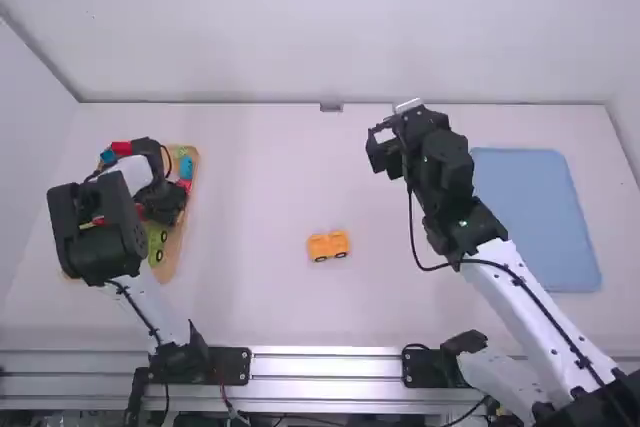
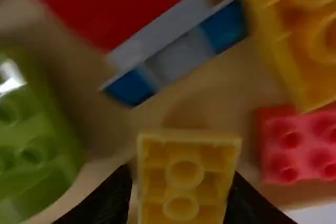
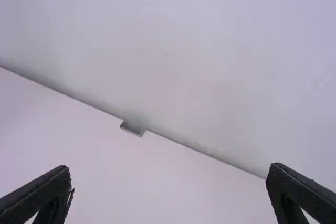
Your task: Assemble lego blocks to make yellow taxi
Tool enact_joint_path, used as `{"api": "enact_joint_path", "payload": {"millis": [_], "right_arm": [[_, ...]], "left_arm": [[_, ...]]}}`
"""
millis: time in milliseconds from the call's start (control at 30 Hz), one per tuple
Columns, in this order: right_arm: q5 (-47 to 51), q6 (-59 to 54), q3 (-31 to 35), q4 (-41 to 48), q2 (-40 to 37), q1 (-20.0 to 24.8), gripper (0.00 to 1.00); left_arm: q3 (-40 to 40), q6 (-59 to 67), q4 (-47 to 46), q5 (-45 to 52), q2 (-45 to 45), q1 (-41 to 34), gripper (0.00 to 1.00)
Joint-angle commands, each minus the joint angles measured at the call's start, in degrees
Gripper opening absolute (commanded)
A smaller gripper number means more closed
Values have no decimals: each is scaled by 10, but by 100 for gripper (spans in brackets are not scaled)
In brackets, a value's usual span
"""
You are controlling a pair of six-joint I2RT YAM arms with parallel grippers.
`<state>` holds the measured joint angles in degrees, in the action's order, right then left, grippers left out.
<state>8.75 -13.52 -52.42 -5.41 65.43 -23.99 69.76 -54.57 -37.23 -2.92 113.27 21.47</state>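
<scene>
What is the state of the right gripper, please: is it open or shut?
The right gripper is open: its fingers stand wide apart, with no block between them.

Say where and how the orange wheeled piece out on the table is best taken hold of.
Probably the upper body of the orange wheeled piece, from straight above, pinched across its two long sides. It stands upright on its wheels, one long side towards the arms' bases, and bare table around it leaves room on both sides. Gripping above the wheels should keep them out of the pinch.
</scene>
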Motion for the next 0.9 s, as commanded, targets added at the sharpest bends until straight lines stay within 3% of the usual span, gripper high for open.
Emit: {"api": "enact_joint_path", "payload": {"millis": [0,33,100,500,733,767,867], "right_arm": [[1,1,-19,-2,-10,-1,98],[1,2,-19,-1,-10,-1,98],[1,1,-19,-1,-10,-1,98],[1,2,-19,-1,-10,-1,99],[-39,2,-19,-3,-10,0,98],[-52,1,-19,-3,-10,0,99],[-77,2,-19,-2,-10,1,99]], "left_arm": [[10,-31,-22,-7,13,-1,47],[13,-30,-24,-13,13,-2,52],[10,-30,-21,-10,13,-2,49],[-8,20,23,-8,13,2,23],[54,30,-61,-11,4,7,13],[70,43,-80,-9,-3,6,5],[100,75,-108,9,-27,6,2]]}}
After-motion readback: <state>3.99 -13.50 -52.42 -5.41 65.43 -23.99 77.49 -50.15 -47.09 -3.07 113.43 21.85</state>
